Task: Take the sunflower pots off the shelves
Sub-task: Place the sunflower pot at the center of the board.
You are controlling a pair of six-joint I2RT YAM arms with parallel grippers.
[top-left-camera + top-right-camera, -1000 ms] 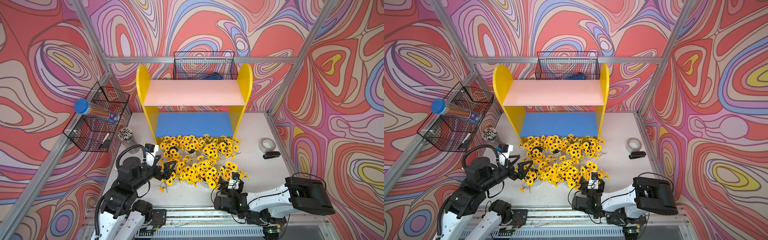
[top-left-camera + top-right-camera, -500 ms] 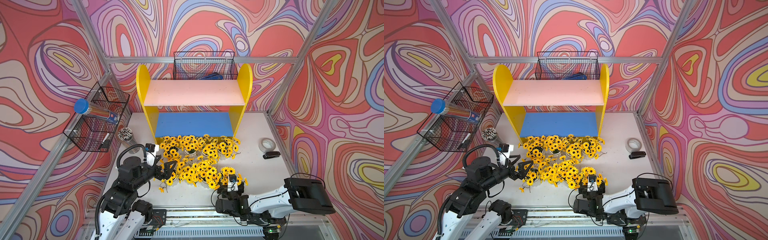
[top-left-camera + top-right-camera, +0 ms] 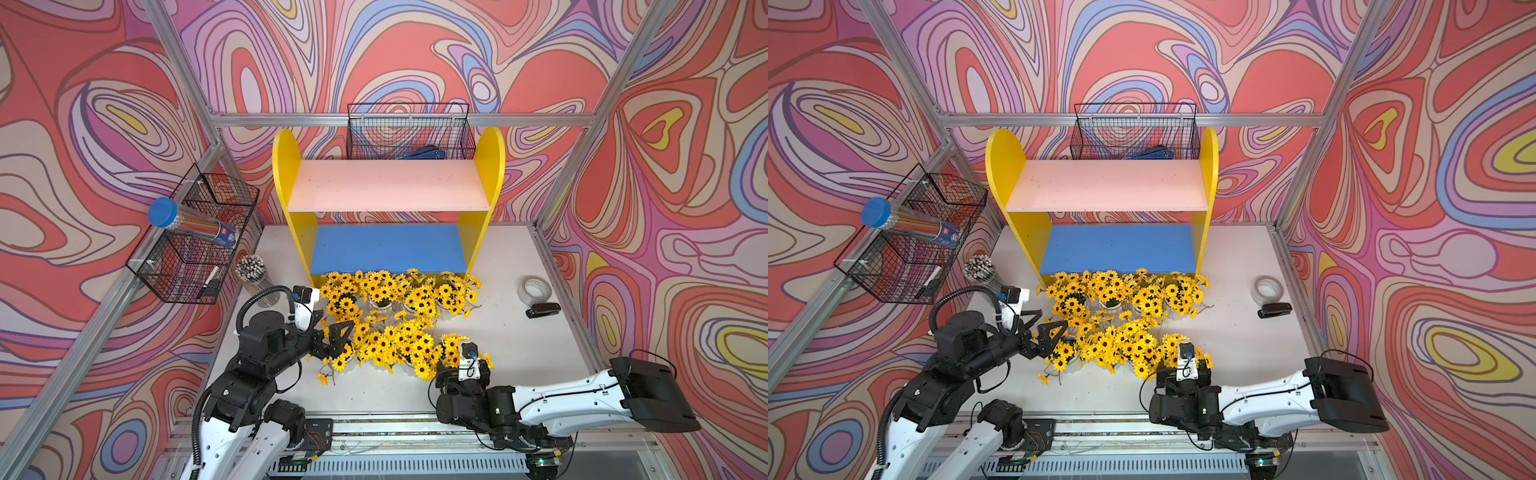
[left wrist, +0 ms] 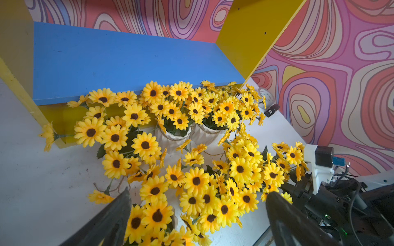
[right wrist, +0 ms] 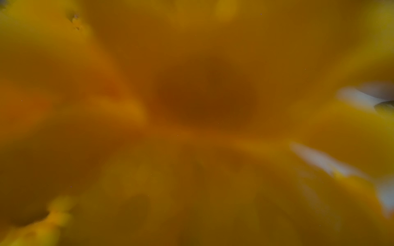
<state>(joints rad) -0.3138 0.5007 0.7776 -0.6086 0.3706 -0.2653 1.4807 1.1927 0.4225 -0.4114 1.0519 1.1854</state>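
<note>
Down in front of the shelves, on the table just off the blue lower board, the sunflower pots stand in two crowded rows. Both that board and the pink upper board are bare, exactly as they were a second ago.

Little has changed in that second. The bunch at the corner of the row farther from the shelves, on the robot's right, has settled a touch farther from them. The right arm behind it has shifted, its elbow swinging outward. The left arm has barely moved. This probably means the last pot is down and the task is all but complete, with only the arms left to draw clear without dragging blooms along.

The right arm lies low along the table edge farthest from the shelves, its wrist bent up toward them. The right gripper is buried under that corner bunch. Its wrist view shows only blurred yellow petals pressed against the lens, so it cannot be told whether its fingers are spread or closed on anything.

The left arm reaches in from the opposite end of the same row, its forearm angled toward the shelves. The left gripper has its jaws spread wide. Blooms of the end pot lie between the fingers, which grasp nothing.
</note>
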